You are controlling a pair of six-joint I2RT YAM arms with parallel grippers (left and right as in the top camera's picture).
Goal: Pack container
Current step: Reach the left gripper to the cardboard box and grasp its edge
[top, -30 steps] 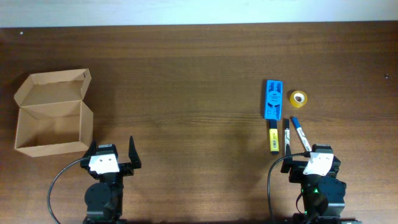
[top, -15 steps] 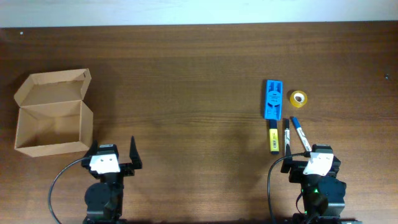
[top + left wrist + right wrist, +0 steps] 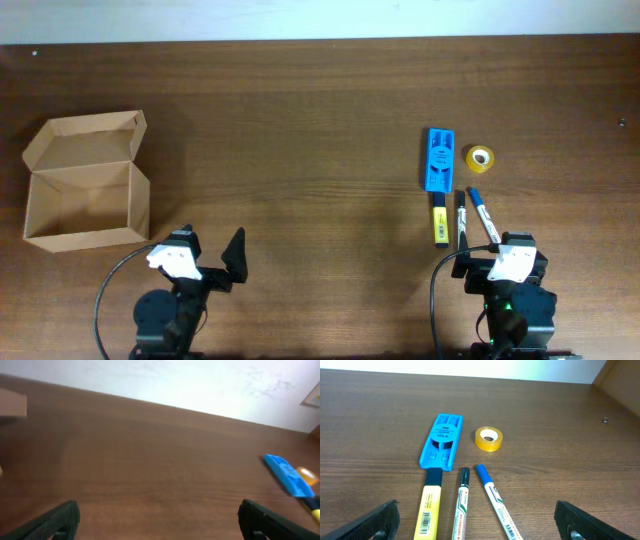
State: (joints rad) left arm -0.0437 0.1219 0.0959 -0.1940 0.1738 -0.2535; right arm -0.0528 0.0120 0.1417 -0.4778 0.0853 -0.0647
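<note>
From overhead, the container (image 3: pixel 83 238) sits at the far left of the bench (image 3: pixel 300 120). Its hinged lid is thrown back and its inside is bare, so it is ready to receive things. The goods lie well apart from it on the right: a blue case (image 3: pixel 438 160) with a tape roll (image 3: pixel 479 158) just beside it. Nearer the arms, a yellow highlighter (image 3: pixel 439 222), a black marker (image 3: pixel 461 224) and a blue marker (image 3: pixel 483 216) lie side by side. The left pincer (image 3: pixel 210 252) is angled toward the right, away from the box, likely to face the goods. The right pincer (image 3: pixel 505 250) sits just short of the marker ends, well placed to pick first.

In the left wrist view, the left pincer's two fingers stand wide apart at the lower corners, holding nothing. The blue case and tape show at the right edge. A blurred tan patch at the left edge is probably the container's corner.

In the right wrist view, the right pincer is likewise spread wide and empty. The three pens point toward it, so any of them offers an easy grasp across its barrel.
</note>
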